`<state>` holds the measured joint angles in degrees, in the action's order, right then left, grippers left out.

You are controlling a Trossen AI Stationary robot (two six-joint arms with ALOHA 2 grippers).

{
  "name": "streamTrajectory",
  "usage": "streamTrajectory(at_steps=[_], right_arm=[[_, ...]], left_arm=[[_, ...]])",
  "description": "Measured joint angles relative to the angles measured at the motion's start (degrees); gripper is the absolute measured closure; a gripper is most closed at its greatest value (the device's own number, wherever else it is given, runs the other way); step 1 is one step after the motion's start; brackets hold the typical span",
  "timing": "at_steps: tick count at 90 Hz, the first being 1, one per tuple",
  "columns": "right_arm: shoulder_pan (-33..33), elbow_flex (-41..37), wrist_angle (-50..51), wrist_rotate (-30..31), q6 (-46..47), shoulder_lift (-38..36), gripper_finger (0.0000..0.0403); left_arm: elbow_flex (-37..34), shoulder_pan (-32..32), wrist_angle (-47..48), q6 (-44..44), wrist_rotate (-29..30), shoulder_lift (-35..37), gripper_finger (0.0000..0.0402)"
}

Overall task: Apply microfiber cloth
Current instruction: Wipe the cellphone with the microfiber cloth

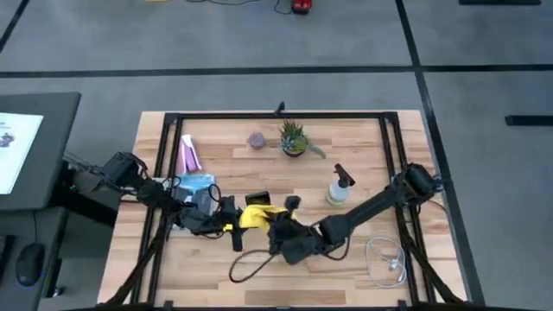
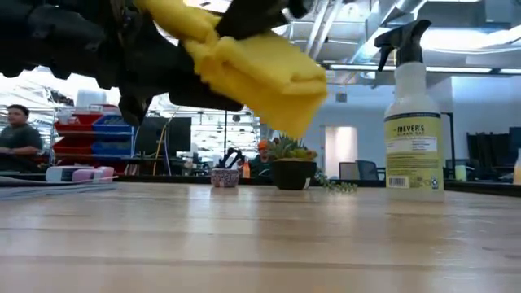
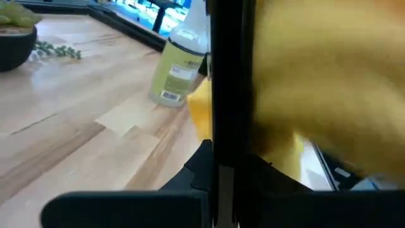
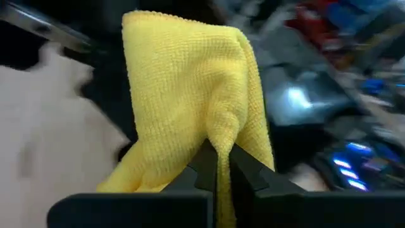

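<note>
The yellow microfiber cloth hangs bunched above the table's middle, clear of the wood in the low view. My right gripper comes in from the right and is shut on it. My left gripper reaches in from the left, close against the cloth, and is shut on a thin black slab, apparently a phone. The slab stands edge-on in the left wrist view with the cloth right behind it. My left gripper holds the black slab between its two fingers at its lower part; the slab stands up out of the fingers, clear of the table. My right gripper pinches a gathered fold of the cloth between its two fingertips, several layers thick. The cloth bulges beyond the fingers against the slab, off the table.
A spray bottle stands right of centre. At the far side are a potted plant and a small purple pot. A pink tube and a blue-white packet lie left. Cables lie near the front.
</note>
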<state>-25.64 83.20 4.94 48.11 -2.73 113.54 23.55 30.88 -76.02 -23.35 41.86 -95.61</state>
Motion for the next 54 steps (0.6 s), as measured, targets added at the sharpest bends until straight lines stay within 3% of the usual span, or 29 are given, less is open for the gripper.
streamTrajectory(at_steps=[8,20,26,32,45,54], right_arm=[[-0.06,0.00,-0.10,-0.02,-2.31,0.08,0.0403],[-0.88,-0.04,-0.99,11.37,-4.66,-0.60,0.0403],[-0.95,-0.04,-1.52,13.86,-4.56,-1.25,0.0403],[-0.95,0.04,-1.39,11.88,-3.23,-1.43,0.0403],[-0.93,-0.03,1.89,-0.92,1.87,-0.68,0.0403],[-1.04,-0.09,3.94,1.70,4.11,-0.66,0.0403]], left_arm=[[0.00,0.06,0.21,0.04,-0.35,0.00,0.0393],[0.01,0.13,0.40,0.00,-0.03,0.00,0.0393],[0.01,0.18,0.37,-0.02,-0.41,0.00,0.0393],[0.02,0.28,0.22,-0.02,-0.67,0.00,0.0393],[0.02,0.39,0.26,0.24,-1.40,0.00,0.0393],[0.02,0.35,0.38,0.33,-1.22,0.00,0.0393]])
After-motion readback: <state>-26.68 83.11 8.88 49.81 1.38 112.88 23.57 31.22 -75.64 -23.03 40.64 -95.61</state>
